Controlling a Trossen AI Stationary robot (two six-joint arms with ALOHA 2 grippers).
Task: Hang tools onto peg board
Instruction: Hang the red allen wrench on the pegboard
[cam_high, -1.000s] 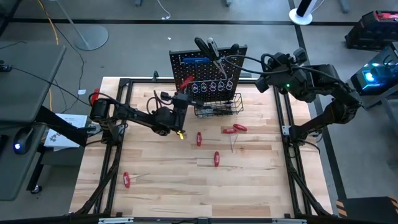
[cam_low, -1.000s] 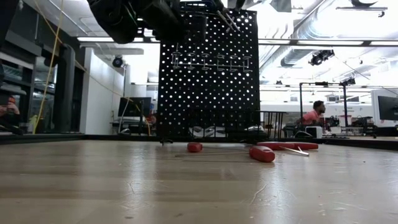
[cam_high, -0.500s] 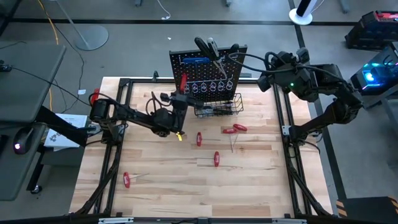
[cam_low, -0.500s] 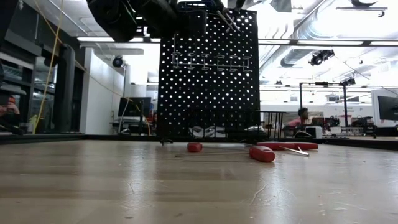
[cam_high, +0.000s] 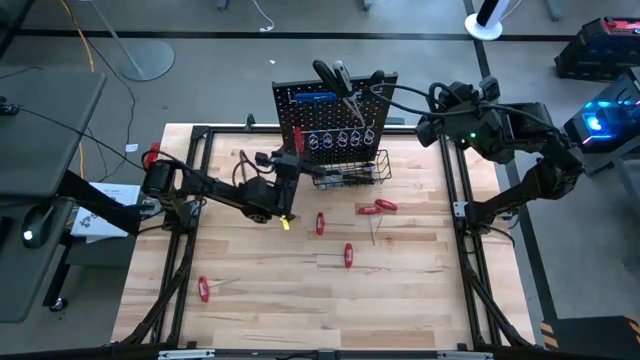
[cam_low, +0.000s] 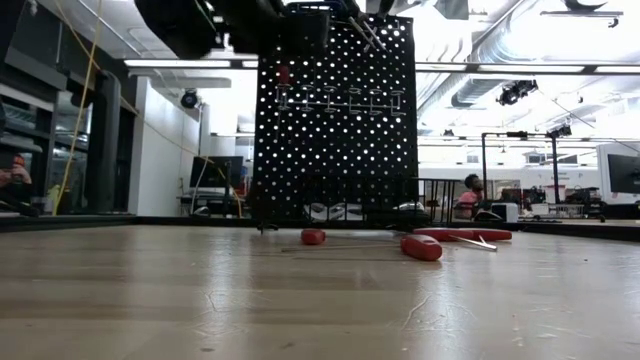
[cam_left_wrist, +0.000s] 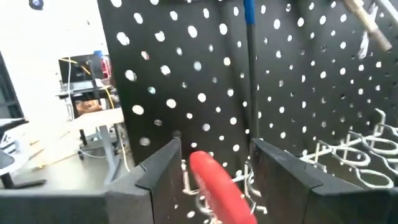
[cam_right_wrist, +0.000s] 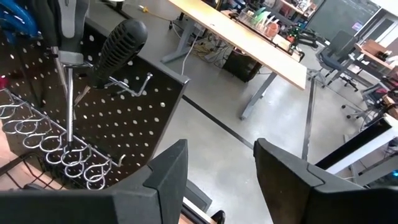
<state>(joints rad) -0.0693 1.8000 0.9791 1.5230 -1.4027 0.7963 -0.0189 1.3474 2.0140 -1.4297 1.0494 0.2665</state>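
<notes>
High view: the left gripper (cam_high: 290, 160), released, sits at the peg board's (cam_high: 335, 110) seven o'clock corner, by a red tool (cam_high: 297, 139) in the loop hooks. Red tools (cam_high: 378, 207) lie on the surface (cam_high: 300, 290).

Right wrist view: the right gripper (cam_right_wrist: 217, 168) is released, empty.

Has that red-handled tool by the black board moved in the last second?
Yes. The red-handled screwdriver swung from tilted to upright in the leftmost loop hook of the peg board.
</notes>
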